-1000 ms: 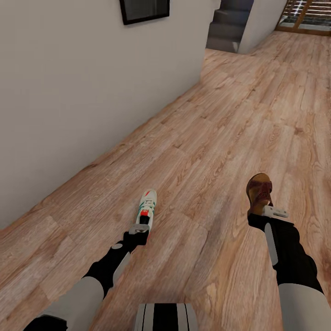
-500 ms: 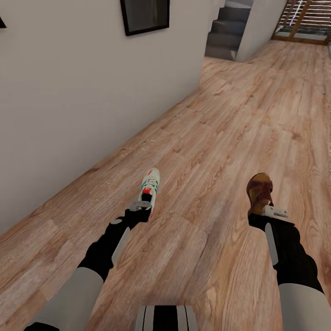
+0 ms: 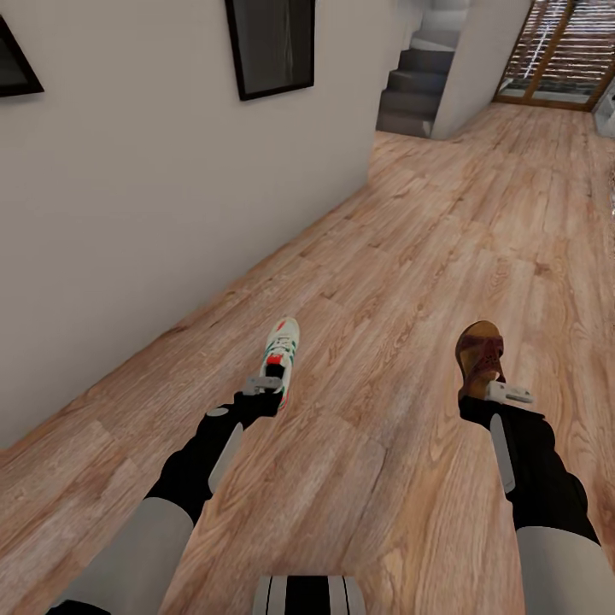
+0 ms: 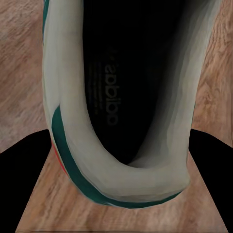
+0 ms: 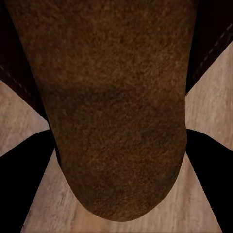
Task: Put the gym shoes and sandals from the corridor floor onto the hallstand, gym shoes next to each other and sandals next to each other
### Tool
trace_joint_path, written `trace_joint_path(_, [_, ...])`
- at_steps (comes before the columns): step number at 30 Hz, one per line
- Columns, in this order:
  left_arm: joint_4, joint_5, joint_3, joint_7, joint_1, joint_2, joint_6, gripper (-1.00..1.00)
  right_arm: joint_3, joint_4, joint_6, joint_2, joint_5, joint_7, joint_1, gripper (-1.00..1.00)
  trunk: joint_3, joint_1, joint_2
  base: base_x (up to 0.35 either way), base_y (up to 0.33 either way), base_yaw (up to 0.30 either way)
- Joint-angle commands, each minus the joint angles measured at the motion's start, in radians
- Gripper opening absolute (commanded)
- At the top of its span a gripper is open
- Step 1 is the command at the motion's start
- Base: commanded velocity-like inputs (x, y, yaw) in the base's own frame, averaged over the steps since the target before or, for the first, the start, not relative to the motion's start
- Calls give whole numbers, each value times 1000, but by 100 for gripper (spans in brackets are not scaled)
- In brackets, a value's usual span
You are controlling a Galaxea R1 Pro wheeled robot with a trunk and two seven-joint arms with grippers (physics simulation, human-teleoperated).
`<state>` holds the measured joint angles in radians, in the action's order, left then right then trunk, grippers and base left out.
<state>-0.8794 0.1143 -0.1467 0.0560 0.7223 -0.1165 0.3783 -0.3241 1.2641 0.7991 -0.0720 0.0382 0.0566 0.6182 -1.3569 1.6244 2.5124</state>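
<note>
My left gripper (image 3: 272, 386) is shut on the heel of a cream-white gym shoe (image 3: 280, 348) with green stripes and a red tab, held above the corridor floor (image 3: 401, 256). In the left wrist view the gym shoe's (image 4: 121, 111) dark opening and green-trimmed heel collar sit between the black fingers (image 4: 24, 160). My right gripper (image 3: 491, 395) is shut on the heel of a dark brown sandal (image 3: 480, 354). The right wrist view looks along the sandal's (image 5: 111, 111) brown footbed between the fingers (image 5: 208, 160). The hallstand is out of view.
A pale wall (image 3: 154, 188) with two dark framed pictures (image 3: 272, 43) runs along the left. Grey stairs (image 3: 418, 85) stand at the far end, and a slatted wooden door (image 3: 564, 51) is at the far right. Wood-plank floor stretches ahead.
The view has tilted up, so more of the wall and a second picture show. The left arm has carried the gym shoe forward and up; the right arm still holds the sandal.
</note>
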Motion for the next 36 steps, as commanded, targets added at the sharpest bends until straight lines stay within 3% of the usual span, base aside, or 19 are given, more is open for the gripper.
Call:
trace_joint_path(1, [-1, 10, 0, -1, 0, 0, 10, -100, 0, 1, 6, 0, 3, 0, 1, -100, 3, -1, 0, 0, 0, 0])
trace_joint_path(5, [-1, 10, 0, 0, 0, 0, 15, -100, 0, 0, 5, 0, 4, 0, 1, -100, 19, -2, -1, 0, 0, 0])
trace_joint_path(31, [-3, 8, -1, 1, 0, 0, 19, -100, 0, -1, 5, 0, 7, 0, 1, -100, 19, -2, -1, 0, 0, 0])
trace_joint_path(36, [-3, 9, -1, 1, 0, 0, 19, -100, 0, 0, 5, 0, 8, 0, 1, -100, 38, -5, -2, 0, 0, -2])
